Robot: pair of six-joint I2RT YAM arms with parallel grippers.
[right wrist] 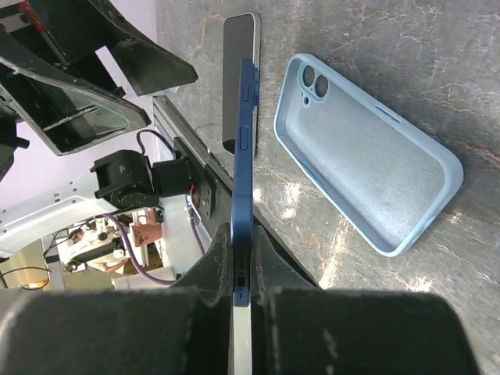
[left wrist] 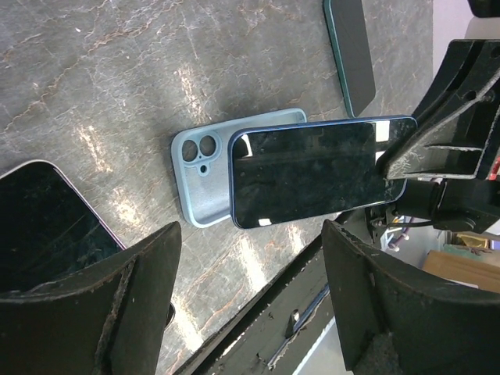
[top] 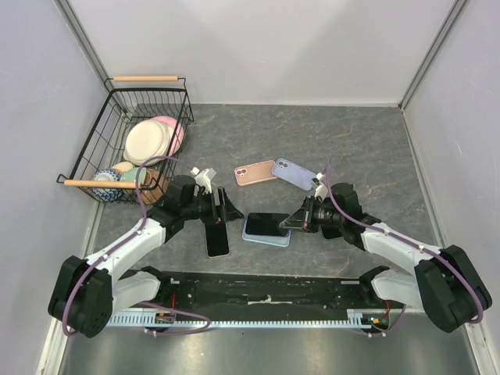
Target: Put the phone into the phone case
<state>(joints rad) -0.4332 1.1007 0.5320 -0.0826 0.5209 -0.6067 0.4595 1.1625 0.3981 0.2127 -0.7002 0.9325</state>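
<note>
Scene viewed from the near side of the grey marbled table [top: 367, 141], read left to right. At far left stands a black wire basket [top: 94, 152] of plates and bowls, not part of the task. Next comes the left gripper [top: 217, 209], its fingers spread wide and holding nothing, hovering above a black-screened spare phone [top: 217, 239] that lies flat on the table. At centre lies the light blue silicone phone case [right wrist: 367, 164], open side up, and its hollow is empty in the right wrist view. The dark blue phone [left wrist: 312, 172] hangs roughly level over it, screen up. It is shifted towards the right arm, so the camera end of the case stays uncovered, and it looks held clear of the case rather than seated. Behind these lie a pink rectangular piece [top: 255, 173] and a lilac rectangular piece [top: 294, 173], phones or cases, which I cannot tell. At right, the right gripper [right wrist: 244, 242] pinches the phone's end, one finger on each face.

Progress, as judged: the phone is grasped and brought over the case. Squaring it to the rim, lowering it and pressing it home remain, so the insertion itself is not yet begun
</note>
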